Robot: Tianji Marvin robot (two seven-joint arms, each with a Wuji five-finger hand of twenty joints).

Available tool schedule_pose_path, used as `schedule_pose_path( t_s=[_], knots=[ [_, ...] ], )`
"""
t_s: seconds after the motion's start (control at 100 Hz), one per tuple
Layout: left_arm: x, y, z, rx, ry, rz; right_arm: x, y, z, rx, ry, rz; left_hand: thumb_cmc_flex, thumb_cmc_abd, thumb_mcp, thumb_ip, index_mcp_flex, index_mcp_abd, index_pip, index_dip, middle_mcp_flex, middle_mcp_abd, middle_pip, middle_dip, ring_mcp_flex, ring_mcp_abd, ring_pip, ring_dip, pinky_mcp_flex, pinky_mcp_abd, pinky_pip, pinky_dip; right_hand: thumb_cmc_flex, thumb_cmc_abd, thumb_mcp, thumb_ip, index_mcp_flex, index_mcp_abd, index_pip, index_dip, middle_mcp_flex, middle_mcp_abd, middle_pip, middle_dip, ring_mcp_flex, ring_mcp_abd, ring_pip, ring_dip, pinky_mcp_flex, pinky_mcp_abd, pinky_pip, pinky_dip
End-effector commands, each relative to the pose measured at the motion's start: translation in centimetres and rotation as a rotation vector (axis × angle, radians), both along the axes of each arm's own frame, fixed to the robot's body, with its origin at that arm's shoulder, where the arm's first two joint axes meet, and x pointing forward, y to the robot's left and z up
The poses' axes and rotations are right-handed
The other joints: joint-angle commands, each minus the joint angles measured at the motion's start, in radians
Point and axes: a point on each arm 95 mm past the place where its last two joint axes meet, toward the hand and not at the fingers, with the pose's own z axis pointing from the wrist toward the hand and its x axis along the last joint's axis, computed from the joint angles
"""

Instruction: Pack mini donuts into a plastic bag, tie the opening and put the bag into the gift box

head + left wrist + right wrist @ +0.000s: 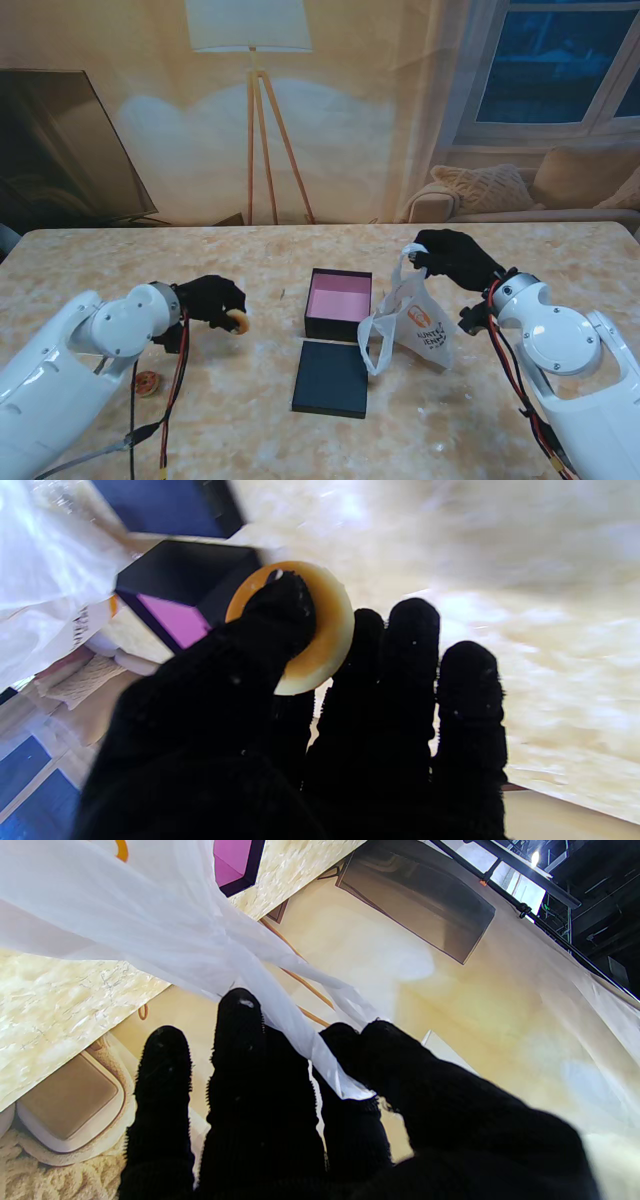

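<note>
At the far left, a second donut (147, 383) lies on the table (200, 420) near the left arm, nearer to the robot than the left hand (212, 298). That hand is pinched on a mini donut (237, 322), thumb pressed across its ring, raised off the table. The bag (415, 325) lies to the right of this donut, so the coming move looks to be a sideways carry across the middle of the table. Between them sits the open gift box (339, 302) with its pink lining, and just nearer the robot its dark lid (332, 377) lies flat; both are low and probably pass under the carry. At the right, the right hand (455, 258) grips one handle of the bag and holds it up, body sagging toward the box. The mouth seems slack, not spread wide, which may hamper the drop.
</note>
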Motion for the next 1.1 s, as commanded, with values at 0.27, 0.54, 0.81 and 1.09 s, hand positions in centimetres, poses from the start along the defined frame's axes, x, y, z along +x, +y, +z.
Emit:
schedule_pose_path(
  t_s=[0.27, 0.54, 0.81, 1.09],
  knots=[
    [-0.5, -11.7, 4.0, -0.207, 0.059, -0.106, -0.3, 0.4, -0.4, 0.001, 0.015, 0.017, 0.028, 0.041, -0.018, 0.037, 0.017, -0.004, 0.021, 0.033, -0.008, 0.017, 0.021, 0.007, -0.014, 0.007, 0.041, -0.013, -0.024, -0.001, 0.040, 0.022, 0.054, 0.066, 0.060, 0.070, -0.006, -0.133, 0.022, -0.009, -0.015, -0.026, 0.012, 0.006, 0.010, -0.028, 0.007, 0.028, 0.003, -0.014, 0.002, 0.016],
    [-1.2, -17.3, 4.8, -0.275, 0.091, -0.078, -0.3, 0.5, -0.4, 0.005, 0.016, 0.011, 0.024, 0.031, -0.008, 0.035, 0.020, -0.002, 0.027, 0.028, -0.006, 0.020, 0.028, 0.010, -0.019, 0.010, 0.052, -0.013, -0.035, 0.006, 0.040, 0.020, 0.056, 0.067, 0.059, 0.070, -0.007, -0.132, 0.021, -0.010, -0.017, -0.027, 0.006, 0.001, 0.005, -0.027, -0.008, 0.020, -0.002, -0.015, -0.005, 0.012],
    [-1.9, -20.8, 4.8, -0.334, 0.094, -0.013, -0.3, 0.4, -0.3, 0.008, 0.011, 0.009, 0.015, 0.033, 0.000, 0.030, 0.015, -0.009, 0.035, 0.017, -0.021, 0.013, 0.049, 0.025, -0.030, 0.001, 0.079, -0.003, -0.045, -0.005, 0.053, 0.023, 0.059, 0.069, 0.057, 0.069, -0.009, -0.131, 0.019, -0.012, -0.022, -0.026, -0.016, -0.021, -0.007, -0.020, -0.057, -0.006, -0.010, -0.014, -0.018, 0.004],
    [-1.9, -22.4, 4.2, -0.348, 0.110, 0.063, -0.3, 0.4, -0.3, 0.009, 0.002, 0.008, 0.008, 0.030, -0.005, 0.026, 0.013, -0.013, 0.051, -0.007, -0.057, 0.003, 0.118, 0.113, -0.065, -0.021, 0.167, 0.065, -0.090, -0.021, 0.082, 0.052, 0.064, 0.069, 0.055, 0.068, -0.011, -0.126, 0.021, -0.012, -0.032, -0.028, -0.051, -0.053, -0.021, -0.010, -0.121, -0.041, -0.024, -0.009, -0.033, -0.008]
  ],
)
